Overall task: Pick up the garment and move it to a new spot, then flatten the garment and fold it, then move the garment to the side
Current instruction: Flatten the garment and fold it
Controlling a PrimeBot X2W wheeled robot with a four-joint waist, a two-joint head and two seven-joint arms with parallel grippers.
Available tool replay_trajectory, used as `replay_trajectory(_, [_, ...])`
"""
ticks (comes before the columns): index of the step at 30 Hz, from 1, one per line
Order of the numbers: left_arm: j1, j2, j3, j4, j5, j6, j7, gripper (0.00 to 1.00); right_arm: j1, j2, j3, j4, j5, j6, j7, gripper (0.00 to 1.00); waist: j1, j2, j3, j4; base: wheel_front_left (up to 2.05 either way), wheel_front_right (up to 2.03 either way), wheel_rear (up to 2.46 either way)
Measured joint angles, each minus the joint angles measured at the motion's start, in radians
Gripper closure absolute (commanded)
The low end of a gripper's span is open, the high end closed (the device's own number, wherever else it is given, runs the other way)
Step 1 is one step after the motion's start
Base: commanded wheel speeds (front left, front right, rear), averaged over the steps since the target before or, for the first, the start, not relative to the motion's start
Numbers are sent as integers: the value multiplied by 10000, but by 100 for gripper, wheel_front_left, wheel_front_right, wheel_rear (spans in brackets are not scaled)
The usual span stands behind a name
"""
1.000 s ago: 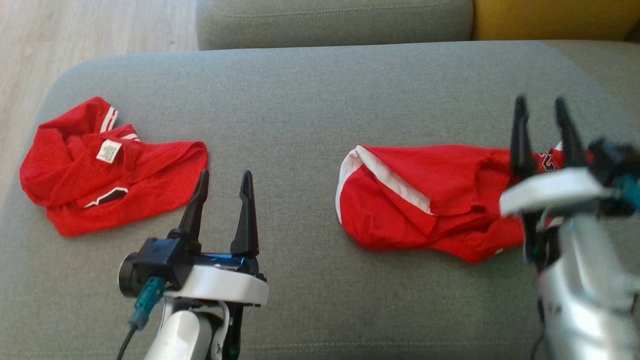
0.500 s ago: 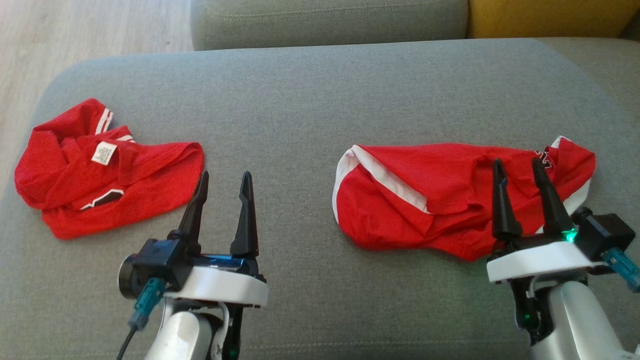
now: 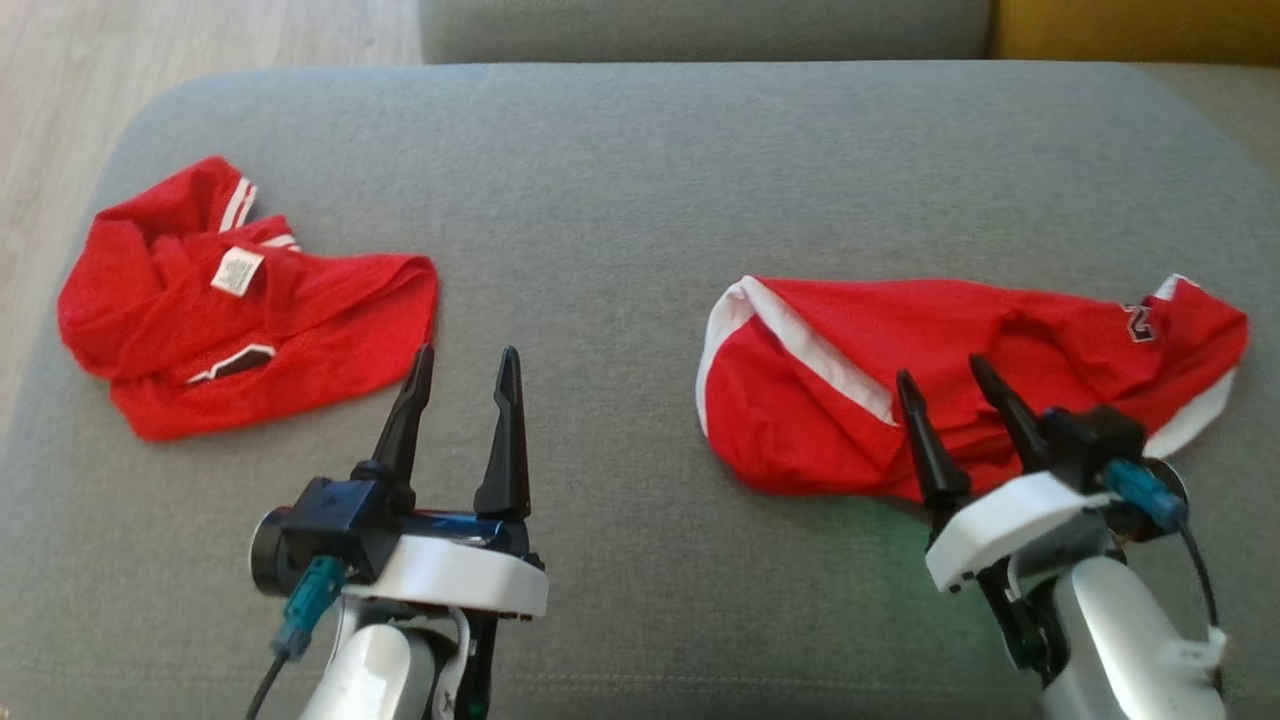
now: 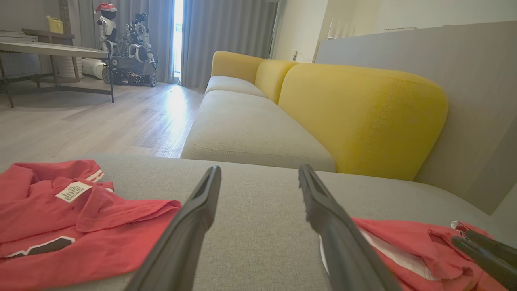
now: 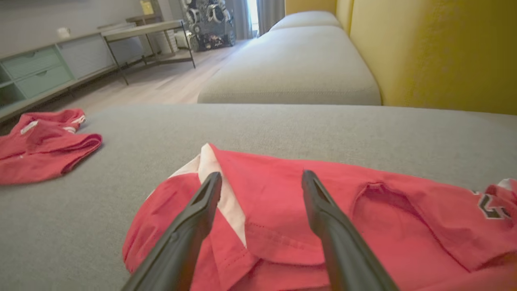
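The right gripper (image 3: 940, 368) has moved left in the head view, from over the right garment's (image 3: 880, 320) right part to over its middle; the whole view has also shifted a little, so the camera moved too. The left gripper (image 3: 467, 350) stays at lower left over bare cushion (image 3: 620, 200).

Both grippers have their fingers spread apart and hold nothing. In the right wrist view the right gripper (image 5: 261, 174) points across red fabric, its left finger near the white stripe; whether the tips touch the cloth I cannot tell. The right garment lies crumpled at centre right of the head view, white trim at its left and right ends. The left garment (image 3: 250, 310) lies bunched at left, white label up, just beyond the left fingertips. At the top are another grey seat (image 3: 700, 20), a yellow backrest (image 3: 1130, 25) at upper right and wood floor (image 3: 60, 60) at upper left.
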Motion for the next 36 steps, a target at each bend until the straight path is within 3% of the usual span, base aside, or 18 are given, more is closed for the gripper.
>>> replay_trajectory(18, [-287, 0, -138, -10, -27, 42, 0, 0, -1131, -336, -86, 2107, -798, 0, 479, 0, 0, 0, 652, 730, 0, 0, 0])
replay_trajectory(19, [-287, 0, -155, -12, -27, 56, 0, 0, -1200, -339, -88, 2192, -796, 0, 499, 24, 0, 0, 675, 740, 0, 0, 0])
replay_trajectory(20, [-287, -2, -180, -12, -27, 71, 0, 0, -1252, -343, -86, 2272, -794, 0, 500, 100, 0, 0, 692, 752, 0, 0, 0])
replay_trajectory(28, [-298, -2, -301, -12, -31, 113, 0, 0, -1764, -456, 199, 1927, -495, 0, 142, 100, 0, 0, 781, 804, 0, 0, 0])
replay_trajectory(36, [-453, -2, -593, 25, -176, 151, 0, 0, -3336, -1271, 554, 1310, 1085, 0, 627, 100, 0, 0, 677, 1030, 0, 0, 0])
